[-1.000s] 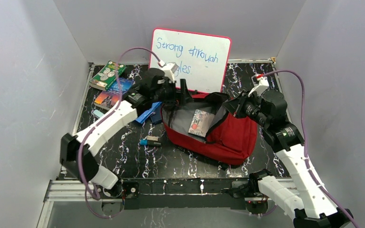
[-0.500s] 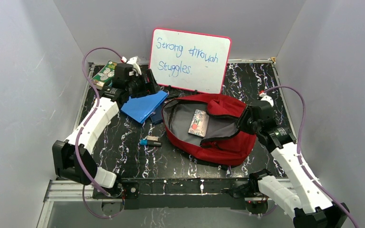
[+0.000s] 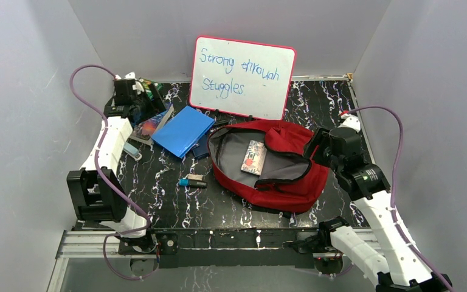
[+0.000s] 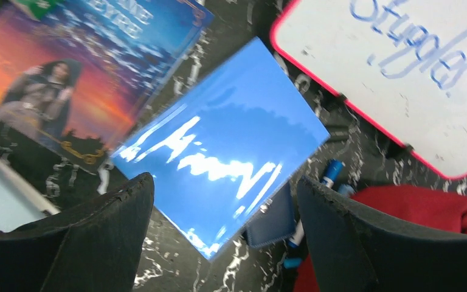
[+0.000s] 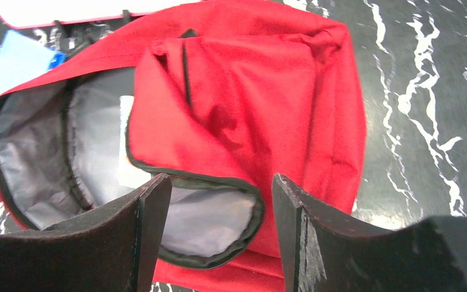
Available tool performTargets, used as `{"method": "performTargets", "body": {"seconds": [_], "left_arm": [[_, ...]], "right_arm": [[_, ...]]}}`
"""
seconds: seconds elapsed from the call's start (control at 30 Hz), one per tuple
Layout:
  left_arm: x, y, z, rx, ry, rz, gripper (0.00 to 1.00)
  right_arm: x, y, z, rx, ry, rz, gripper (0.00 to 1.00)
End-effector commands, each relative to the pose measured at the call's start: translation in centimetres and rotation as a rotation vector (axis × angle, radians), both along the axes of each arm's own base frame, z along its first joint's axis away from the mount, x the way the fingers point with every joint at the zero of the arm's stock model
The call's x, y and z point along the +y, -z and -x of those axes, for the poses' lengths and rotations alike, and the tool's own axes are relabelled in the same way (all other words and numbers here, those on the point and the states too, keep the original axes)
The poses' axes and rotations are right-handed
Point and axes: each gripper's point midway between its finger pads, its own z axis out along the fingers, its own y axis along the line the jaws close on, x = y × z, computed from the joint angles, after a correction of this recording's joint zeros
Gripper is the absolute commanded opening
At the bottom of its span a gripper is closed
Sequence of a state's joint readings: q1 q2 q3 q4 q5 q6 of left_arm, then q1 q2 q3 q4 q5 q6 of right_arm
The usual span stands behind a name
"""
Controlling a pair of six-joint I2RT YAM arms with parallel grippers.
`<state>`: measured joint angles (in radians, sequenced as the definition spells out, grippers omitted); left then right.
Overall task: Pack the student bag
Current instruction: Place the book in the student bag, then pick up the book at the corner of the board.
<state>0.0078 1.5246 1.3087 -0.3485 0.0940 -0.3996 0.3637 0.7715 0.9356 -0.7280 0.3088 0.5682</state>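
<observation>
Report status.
Left hand open, empty, by the book. Right hand open, over bag. Bag unzipped, card inside. Flap sags across the mouth.

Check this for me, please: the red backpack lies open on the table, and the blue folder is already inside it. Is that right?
Not quite. The red backpack does lie open on the table, but the blue folder is not inside it: it lies outside, on the table beside the bag. The top external view shows this.

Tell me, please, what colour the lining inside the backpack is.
The lining is grey, against the red backpack; the right wrist view shows it best.
</observation>
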Motion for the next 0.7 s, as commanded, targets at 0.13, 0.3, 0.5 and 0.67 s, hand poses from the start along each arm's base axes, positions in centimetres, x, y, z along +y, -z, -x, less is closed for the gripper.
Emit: {"method": "performTargets", "body": {"seconds": [0.13, 0.3, 0.5, 0.67], "left_arm": [[6.0, -2.2, -3.3, -0.134, -0.109, -0.155, 0.85], [7.2, -1.6, -7.8, -0.155, -0.04, -0.281, 0.85], [8.9, 1.6, -12.3, -0.067, 0.008, -0.494, 0.84], [9.7, 3.8, -15.1, -0.017, 0.052, -0.708, 0.84]], "right_arm": [[3.8, -4.2, -1.5, -0.176, -0.219, -0.081, 0.71], [4.2, -4.0, -1.6, -0.181, -0.263, -0.056, 0.71], [3.8, -3.9, -2.0, -0.195, -0.278, 0.0, 0.73], [4.2, -3.7, -2.4, -0.189, -0.301, 0.004, 0.73]]}}
